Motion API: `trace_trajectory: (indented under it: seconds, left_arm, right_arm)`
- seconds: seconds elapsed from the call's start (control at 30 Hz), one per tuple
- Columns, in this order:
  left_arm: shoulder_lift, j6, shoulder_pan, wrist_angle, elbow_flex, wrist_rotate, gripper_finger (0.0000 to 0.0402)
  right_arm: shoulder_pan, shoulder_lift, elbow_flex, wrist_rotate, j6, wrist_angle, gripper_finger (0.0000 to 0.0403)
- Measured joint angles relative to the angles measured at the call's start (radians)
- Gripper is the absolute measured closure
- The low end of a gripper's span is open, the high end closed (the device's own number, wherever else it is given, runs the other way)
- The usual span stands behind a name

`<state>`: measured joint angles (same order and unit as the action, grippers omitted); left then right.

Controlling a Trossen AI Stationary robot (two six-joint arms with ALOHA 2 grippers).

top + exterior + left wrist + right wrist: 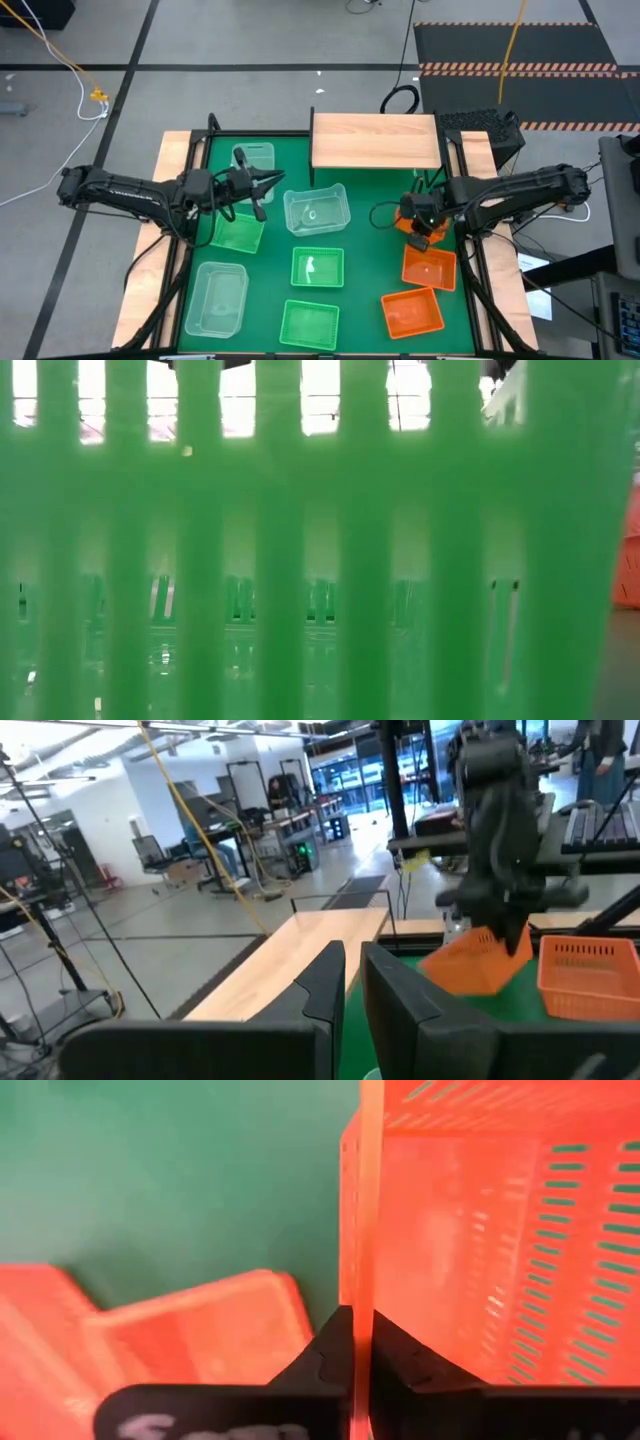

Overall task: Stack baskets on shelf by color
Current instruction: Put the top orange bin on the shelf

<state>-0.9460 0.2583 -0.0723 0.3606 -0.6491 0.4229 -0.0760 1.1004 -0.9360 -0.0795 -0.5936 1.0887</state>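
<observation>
- Baskets lie spread over the green mat (pixel 370 300): three green, three clear, three orange.
- One orange basket (pixel 418 224) is pinched by its wall in the right gripper (pixel 420 232) and hangs tilted, just in front of the shelf (pixel 376 140); the right wrist view shows the thin orange wall (pixel 362 1230) clamped between the dark fingers (pixel 325 1365).
- Two more orange baskets sit nearer the front on the right side: one (pixel 429 268) just below the held one, another (pixel 412 311) beyond it.
- Green baskets: one (pixel 237 232) under the left arm, one (pixel 318 267) mid-mat, one (pixel 309 324) at the front edge.
- Clear baskets: one (pixel 316 210) at centre, one (pixel 255 158) near the back left, one (pixel 217 298) front left.
- Left gripper (pixel 262 193) hovers above the mat between the back clear basket and the centre one, its fingers (pixel 325 990) nearly together and holding nothing.
- Low view is filled by the slatted wall of a green basket (pixel 280 560).
</observation>
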Motion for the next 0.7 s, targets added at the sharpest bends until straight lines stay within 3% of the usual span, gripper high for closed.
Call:
trace_trajectory:
  seconds: [0.17, 0.3, 0.4, 0.47, 0.7]
  left_arm:
    - [-0.001, 0.002, 0.0, 0.007, 0.0, 0.029, 0.036]
    - [-0.001, -0.008, 0.001, 0.055, 0.0, 0.032, 0.036]
    - [0.0, -0.034, 0.001, 0.096, 0.0, 0.031, 0.036]
    - [0.0, -0.035, 0.001, 0.112, 0.0, 0.031, 0.036]
    - [-0.001, -0.02, 0.014, 0.116, 0.0, 0.032, 0.036]
  right_arm:
    - [0.032, 0.0, -0.247, 0.046, 0.049, -0.101, 0.04]
    - [0.124, 0.0, -0.426, 0.249, 0.094, -0.185, 0.0401]
    - [0.271, 0.026, -0.542, 0.365, 0.061, -0.154, 0.0401]
    - [0.395, 0.064, -0.608, 0.345, 0.061, -0.11, 0.0401]
    - [0.741, 0.329, -0.742, 0.077, 0.115, 0.067, 0.0402]
